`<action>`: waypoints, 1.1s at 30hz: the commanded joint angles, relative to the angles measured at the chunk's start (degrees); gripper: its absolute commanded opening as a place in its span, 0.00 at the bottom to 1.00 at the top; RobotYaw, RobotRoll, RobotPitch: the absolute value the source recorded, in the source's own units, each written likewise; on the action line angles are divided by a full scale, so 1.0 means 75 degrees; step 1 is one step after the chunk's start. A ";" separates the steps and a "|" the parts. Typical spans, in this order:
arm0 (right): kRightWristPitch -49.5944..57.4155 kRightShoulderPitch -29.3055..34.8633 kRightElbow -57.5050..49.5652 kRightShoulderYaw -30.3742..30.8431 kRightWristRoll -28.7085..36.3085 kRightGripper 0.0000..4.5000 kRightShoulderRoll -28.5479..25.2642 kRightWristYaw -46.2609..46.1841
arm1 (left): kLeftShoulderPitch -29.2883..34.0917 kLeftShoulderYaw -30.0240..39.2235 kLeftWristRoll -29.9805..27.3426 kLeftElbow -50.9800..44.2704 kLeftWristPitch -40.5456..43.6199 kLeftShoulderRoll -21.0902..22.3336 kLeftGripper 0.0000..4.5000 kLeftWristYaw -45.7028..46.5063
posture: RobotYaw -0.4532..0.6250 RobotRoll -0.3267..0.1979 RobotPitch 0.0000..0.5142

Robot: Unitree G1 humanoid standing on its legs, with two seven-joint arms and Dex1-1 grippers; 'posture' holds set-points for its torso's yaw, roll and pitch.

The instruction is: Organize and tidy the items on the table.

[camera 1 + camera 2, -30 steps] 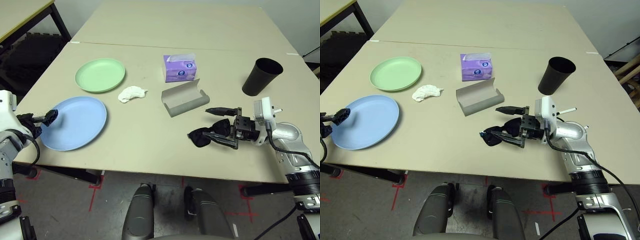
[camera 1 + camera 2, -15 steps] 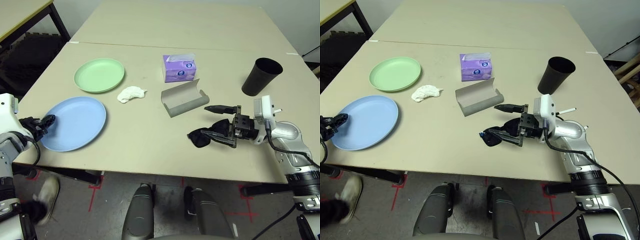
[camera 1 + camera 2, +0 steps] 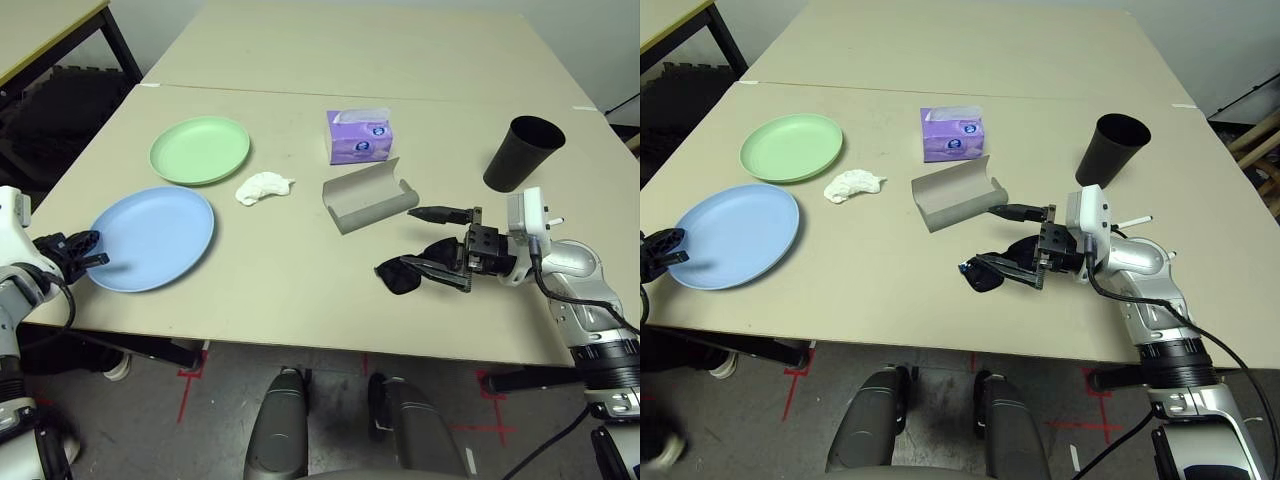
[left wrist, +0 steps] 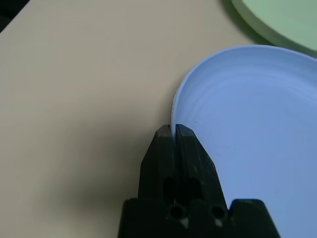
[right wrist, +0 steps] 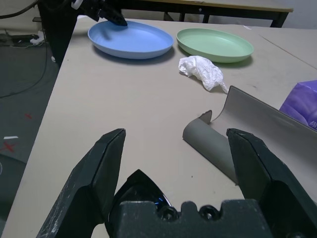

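My left gripper (image 3: 88, 250) is shut on the near left rim of the light blue plate (image 3: 155, 238); the left wrist view shows its fingers (image 4: 166, 148) pinched together on the plate's rim (image 4: 174, 101). Behind that plate lies the pale green plate (image 3: 200, 150). A white tissue wad (image 3: 262, 187) lies beside it. The grey glasses case (image 3: 368, 198) stands open at mid table, the purple tissue box (image 3: 358, 136) behind it. My right gripper (image 3: 410, 238) is open above the black sunglasses (image 3: 400, 275), which show low between its fingers (image 5: 141, 186). The black cup (image 3: 520, 153) stands at the far right.
The cream table (image 3: 280, 290) has bare room in front of the case and across its far half. A yellowish table with a black frame (image 3: 40, 30) stands at the far left. A person's shoe (image 3: 118, 366) shows on the floor under the table's left edge.
My left gripper has gone from open to shut on the blue plate's rim, and the plate has shifted slightly right and away. The right gripper has hardly moved. The shoe moved.
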 commanded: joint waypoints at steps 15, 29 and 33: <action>-0.0122 -0.0009 0.0075 0.0043 -0.0101 1.00 -0.0039 -0.0025 | -0.0064 0.0657 -0.0933 -0.0629 0.1392 0.0499 0.01 -0.0659 | 0.62 0.62 0.29; -0.0134 -0.0041 0.0044 0.0104 -0.0124 1.00 0.0011 -0.0065 | -0.2395 0.0056 -0.0399 0.0789 0.0181 -0.0122 0.01 0.0580 | 0.61 0.62 0.29; -0.0124 -0.0042 0.0009 0.0113 -0.0107 1.00 -0.0020 -0.0083 | -0.3456 -0.0341 0.0059 0.1961 -0.0720 -0.0403 0.01 0.0950 | 0.61 0.62 0.29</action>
